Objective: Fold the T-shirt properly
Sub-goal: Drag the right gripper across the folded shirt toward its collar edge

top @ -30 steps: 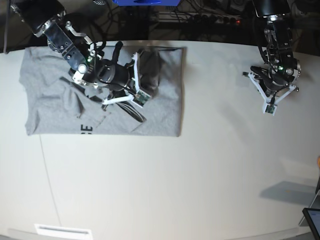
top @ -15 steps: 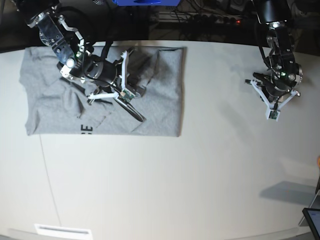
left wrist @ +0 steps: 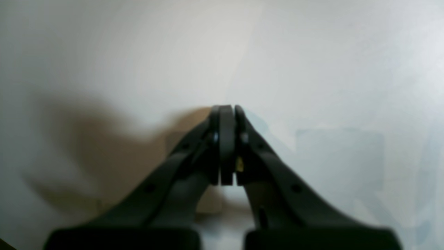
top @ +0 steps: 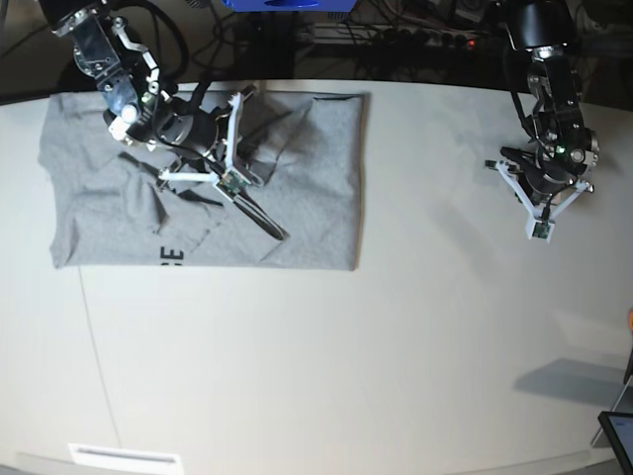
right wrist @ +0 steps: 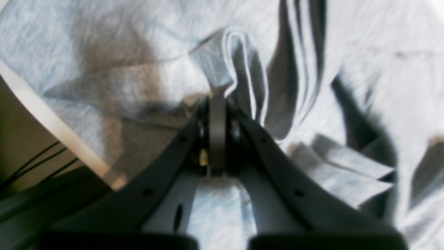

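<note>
The heather-grey T-shirt (top: 307, 208) lies at the table's back left, partly folded, with black letters (top: 170, 255) showing at its front edge. My right gripper (top: 247, 134) hangs over the shirt's upper middle. In the right wrist view this gripper (right wrist: 218, 100) is shut on a raised fold of the T-shirt (right wrist: 347, 52), and creases run away from the pinch. My left gripper (top: 542, 188) is far to the right over bare table. The left wrist view shows it (left wrist: 227, 109) shut with nothing between the fingers.
The white table's (top: 396, 346) back edge runs just behind the shirt, with cables and a power strip (top: 415, 38) beyond it. A blue object (top: 287, 5) sits at the back. A dark tablet corner (top: 618, 435) shows at the front right, and a white label (top: 124, 455) at the front left.
My right gripper has drawn the pinched fold leftward and toward the back edge, flattening the dark raised bunch of cloth. The left arm shifted slightly.
</note>
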`<state>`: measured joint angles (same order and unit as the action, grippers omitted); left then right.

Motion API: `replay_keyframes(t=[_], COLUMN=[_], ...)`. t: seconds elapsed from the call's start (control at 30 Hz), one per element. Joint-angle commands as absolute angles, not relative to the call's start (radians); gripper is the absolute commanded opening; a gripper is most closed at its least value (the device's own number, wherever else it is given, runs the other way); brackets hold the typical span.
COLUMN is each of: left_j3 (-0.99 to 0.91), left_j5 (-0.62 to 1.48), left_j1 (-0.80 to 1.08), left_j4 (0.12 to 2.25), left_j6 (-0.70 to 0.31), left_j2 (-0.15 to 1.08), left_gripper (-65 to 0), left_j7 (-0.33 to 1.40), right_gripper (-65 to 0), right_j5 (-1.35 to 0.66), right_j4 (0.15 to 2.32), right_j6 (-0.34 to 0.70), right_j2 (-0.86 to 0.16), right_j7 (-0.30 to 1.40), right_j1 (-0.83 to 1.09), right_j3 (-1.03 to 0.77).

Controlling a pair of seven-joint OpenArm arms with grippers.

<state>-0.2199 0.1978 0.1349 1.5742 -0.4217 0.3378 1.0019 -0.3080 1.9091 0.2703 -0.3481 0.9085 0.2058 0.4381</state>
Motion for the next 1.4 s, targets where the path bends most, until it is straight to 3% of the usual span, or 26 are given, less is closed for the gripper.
replay_keyframes(t=[0.0, 0.63, 0.83, 1.13, 1.37], left_j3=[-0.211, -0.211, -0.211, -0.209, -0.209], left_j5=[0.2, 0.2, 0.2, 0.2, 0.2], left_j1=[0.145, 0.142, 0.142, 0.122, 0.12], left_j4=[1.555, 1.512, 1.514, 1.512, 1.512], left_j6=[-0.441, -0.441, -0.443, -0.443, -0.443], left_j2=[0.332, 0.334, 0.334, 0.334, 0.331], left_gripper=[-65.0, -65.0, -65.0, -65.0, -65.0], left_j7=[1.063, 1.061, 1.061, 1.061, 1.061], right_gripper=[-65.0, -65.0, -65.0, -65.0, -65.0], right_j5=[-0.314, -0.315, -0.315, -0.314, -0.314], right_j4=[1.931, 1.968, 1.974, 1.975, 1.975], right_j6=[0.272, 0.186, 0.087, 0.076, -0.001], right_j2=[-0.349, -0.346, -0.326, -0.326, -0.329], right_j7=[0.901, 0.901, 0.9, 0.783, 0.7], right_j1=[0.206, 0.274, 0.295, 0.364, 0.394], right_j3=[0.435, 0.432, 0.398, 0.394, 0.394])
